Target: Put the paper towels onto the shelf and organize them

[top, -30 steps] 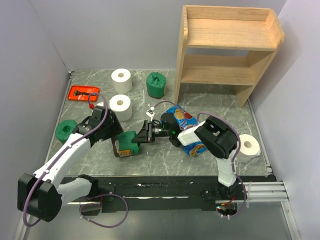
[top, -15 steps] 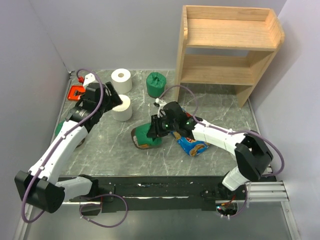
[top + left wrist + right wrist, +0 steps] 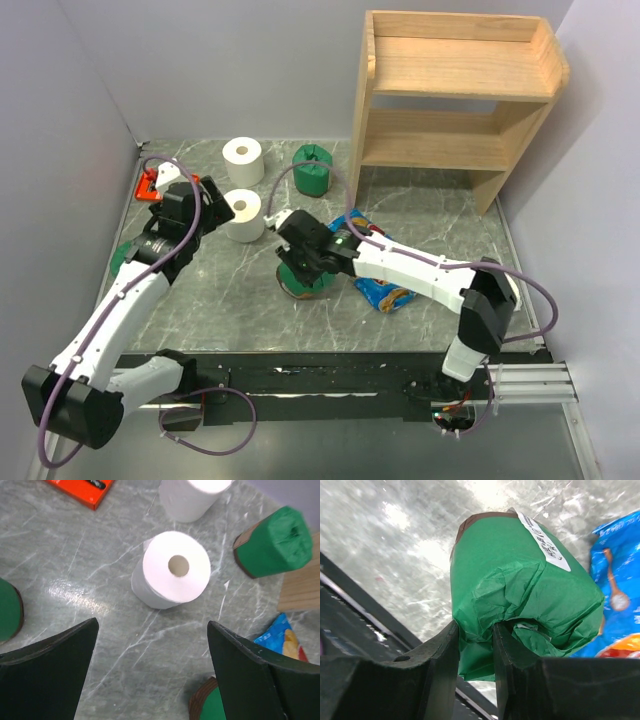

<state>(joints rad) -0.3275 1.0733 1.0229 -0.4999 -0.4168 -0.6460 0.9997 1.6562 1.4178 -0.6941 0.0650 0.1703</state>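
My right gripper (image 3: 298,262) is shut on the wall of a green-wrapped paper towel roll (image 3: 300,284), one finger inside its crumpled top, near the table's middle. In the right wrist view my right gripper (image 3: 475,630) pinches the green wrapping (image 3: 520,590), and the roll's brown base points away. My left gripper (image 3: 205,200) is open and empty, just left of a white roll (image 3: 242,215). In the left wrist view my left gripper (image 3: 152,625) hangs above and short of that white roll (image 3: 175,570). A second white roll (image 3: 243,160) and a green roll (image 3: 313,168) stand behind. Another green roll (image 3: 128,258) sits at the left. The wooden shelf (image 3: 455,90) stands at the back right, both tiers bare.
A blue chip bag (image 3: 385,285) lies under the right arm, right beside the held roll. A red flat tool (image 3: 150,185) lies at the back left, partly hidden by the left arm. Grey walls close in the left, back and right sides.
My left gripper let go of the green roll and moved back and left toward the white roll. My right gripper took that roll and carried it right and a little back.
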